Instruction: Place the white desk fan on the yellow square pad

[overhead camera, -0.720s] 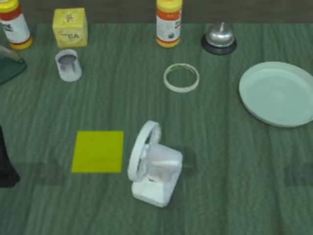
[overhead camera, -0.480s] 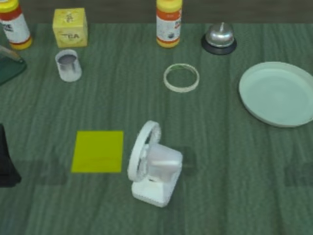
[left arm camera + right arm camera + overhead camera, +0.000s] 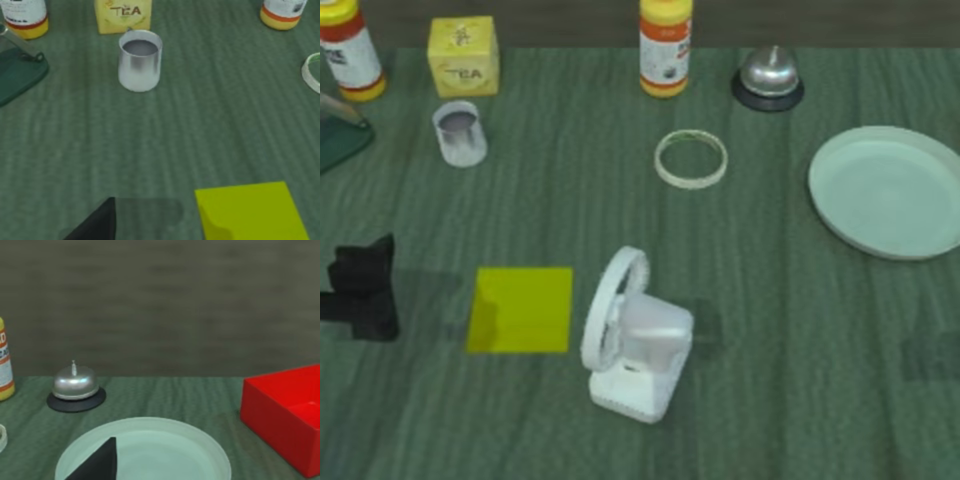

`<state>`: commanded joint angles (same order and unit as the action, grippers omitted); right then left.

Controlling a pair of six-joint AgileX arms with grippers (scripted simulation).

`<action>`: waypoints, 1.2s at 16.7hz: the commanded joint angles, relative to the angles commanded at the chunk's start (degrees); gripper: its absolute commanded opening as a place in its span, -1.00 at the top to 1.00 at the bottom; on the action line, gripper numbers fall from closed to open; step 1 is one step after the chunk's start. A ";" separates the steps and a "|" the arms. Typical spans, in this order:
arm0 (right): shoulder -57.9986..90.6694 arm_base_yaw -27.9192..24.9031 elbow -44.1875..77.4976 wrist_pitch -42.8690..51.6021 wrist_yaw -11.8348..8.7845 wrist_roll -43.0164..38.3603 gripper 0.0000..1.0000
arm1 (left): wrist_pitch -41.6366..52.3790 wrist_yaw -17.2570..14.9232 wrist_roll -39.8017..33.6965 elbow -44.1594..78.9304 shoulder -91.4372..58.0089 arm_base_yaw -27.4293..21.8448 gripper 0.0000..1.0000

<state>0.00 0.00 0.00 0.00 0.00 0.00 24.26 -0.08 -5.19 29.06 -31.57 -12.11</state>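
The white desk fan (image 3: 632,335) stands on the green table a little front of centre, its ring grille turned toward the left side. The yellow square pad (image 3: 521,309) lies flat just to the left of the fan, a small gap apart; it also shows in the left wrist view (image 3: 252,211). My left gripper (image 3: 365,287) hovers at the table's left side, left of the pad, holding nothing, and its shadow falls on the table just short of the pad. My right gripper (image 3: 100,465) is out of the top view and hangs short of the white plate.
A loose white ring (image 3: 691,159), a large white plate (image 3: 886,190), a silver bell (image 3: 768,77), a metal cup (image 3: 460,132), a yellow tea box (image 3: 464,55) and two yellow-capped bottles (image 3: 665,45) stand farther back. A red bin (image 3: 287,412) is beyond the plate.
My left gripper has come in from the table's left edge and moved right toward the yellow pad. The fan and pad have not moved.
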 joint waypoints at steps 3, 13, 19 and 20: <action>0.00 0.00 0.00 0.00 0.00 0.00 -1.00 | 12.22 0.08 -2.77 15.44 -17.17 -6.03 -1.00; 0.00 0.00 0.00 0.00 0.00 0.00 -1.00 | 48.23 0.17 -11.22 63.23 -69.60 -24.09 -1.00; 0.00 0.00 0.00 0.00 0.00 0.00 -1.00 | 56.35 0.09 -13.19 74.63 -81.54 -28.39 -1.00; 0.00 0.00 0.00 0.00 0.00 0.00 -1.00 | 56.35 0.09 -13.19 74.63 -81.54 -28.39 -1.00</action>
<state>0.00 0.00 0.00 0.00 0.00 0.00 80.61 0.02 -18.38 103.70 -113.11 -40.50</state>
